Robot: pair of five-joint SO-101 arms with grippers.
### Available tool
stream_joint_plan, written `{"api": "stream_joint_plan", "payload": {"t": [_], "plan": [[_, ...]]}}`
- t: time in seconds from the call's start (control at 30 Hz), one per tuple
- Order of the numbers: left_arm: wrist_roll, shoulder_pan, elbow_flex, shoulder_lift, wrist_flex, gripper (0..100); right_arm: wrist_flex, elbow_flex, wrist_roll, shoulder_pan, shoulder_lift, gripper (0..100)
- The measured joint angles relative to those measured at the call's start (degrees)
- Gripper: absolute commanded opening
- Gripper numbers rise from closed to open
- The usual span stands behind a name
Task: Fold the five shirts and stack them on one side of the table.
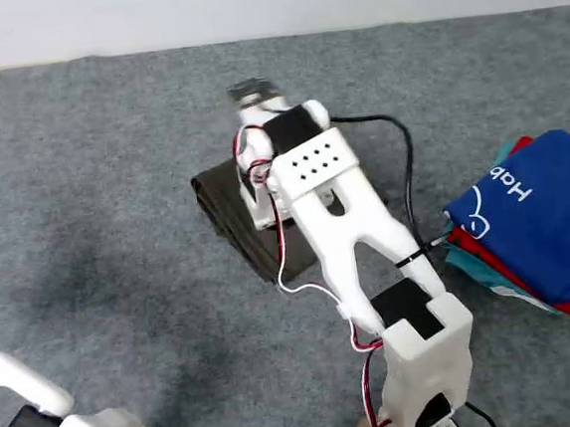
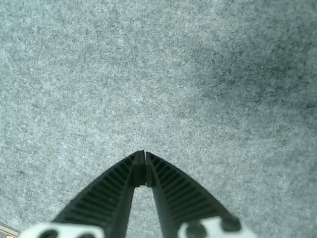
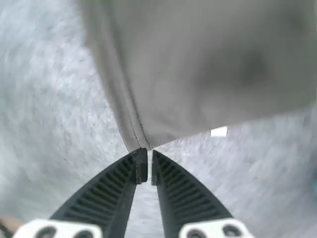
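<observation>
A gray, felt-like cloth covers the whole table [image 1: 83, 191], a soft shadow [image 1: 80, 271] lies toward its left edge, and a plain pale wall [image 1: 247, 7] runs along its far edge.

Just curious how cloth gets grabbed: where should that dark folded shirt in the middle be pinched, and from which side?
Probably at the corner of the dark shirt, where its folded layers meet, coming low across the grey table. The layers stack there, so the fingers catch them all together.
</observation>
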Motion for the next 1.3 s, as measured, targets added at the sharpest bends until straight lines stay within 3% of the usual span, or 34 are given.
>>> {"api": "stream_joint_plan", "payload": {"t": [0.17, 0.3, 0.47, 0.53, 0.7, 0.97, 1.3], "plan": [[1.0, 0.0, 0.0, 0.0, 0.0, 1, -0.9, 0.2, -26.3, 2.5, 0.3, 9.5], [2.1, 0.4, 0.0, 0.0, 0.0, 1, -7.6, 0.2, -31.0, 2.5, 3.4, 20.8], [2.2, 1.7, 0.0, 0.0, 0.0, 1, -14.2, 0.2, -34.5, 2.5, 7.8, 52.9], [2.2, 1.8, 0.0, 0.0, 0.0, 1, -15.4, 0.2, -34.8, 2.5, 9.6, 58.6], [2.3, 1.8, 0.0, 0.0, 0.0, 1, -18.9, 0.2, -35.3, 2.4, 13.5, 53.2], [2.5, 1.8, 0.0, 0.0, 0.0, 1, -29.1, 0.2, -35.3, 3.7, 18.9, 52.8], [2.5, 1.8, 0.9, 0.0, -1.7, 1, -31.5, -0.4, -35.3, 6.7, 26.1, 52.6]]}}
